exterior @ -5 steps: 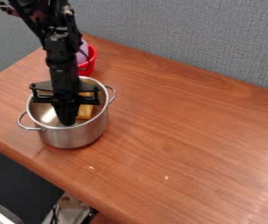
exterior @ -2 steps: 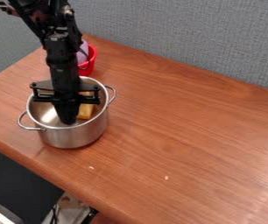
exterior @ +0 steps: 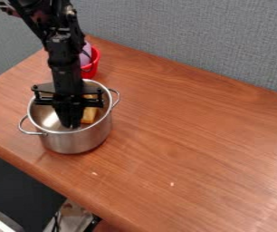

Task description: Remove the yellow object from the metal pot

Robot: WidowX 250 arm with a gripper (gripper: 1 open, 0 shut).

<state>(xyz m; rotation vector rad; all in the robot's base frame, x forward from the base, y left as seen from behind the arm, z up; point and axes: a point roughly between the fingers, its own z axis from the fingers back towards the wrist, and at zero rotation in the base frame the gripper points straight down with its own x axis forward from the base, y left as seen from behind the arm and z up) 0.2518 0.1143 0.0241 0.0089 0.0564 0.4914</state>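
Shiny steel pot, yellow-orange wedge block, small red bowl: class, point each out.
Shiny steel pot (exterior: pixel 59 138), camera view, front outer wall.
Yellow-orange wedge block (exterior: pixel 92 115), camera view, visible part inside pot.
Small red bowl (exterior: pixel 92 62), camera view, right rim.

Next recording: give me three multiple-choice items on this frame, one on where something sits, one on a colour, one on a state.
1. Where is the small yellow-orange wedge-like block?
A. On the bare wooden table
B. Inside the shiny silver steel pot
C. In the small red bowl

2. What colour is the bowl behind the pot?
A. Red
B. Blue
C. White

3. How does the black gripper stand?
A. Raised high over the far table edge
B. Lying flat on the wooden table
C. Pointing down, reaching into the pot

Key: 1 B, the yellow piece shows inside the pot's rim beside the gripper. 2 A, the bowl by the wall is plainly red. 3 C, the arm drops upright and its tip is below the rim.
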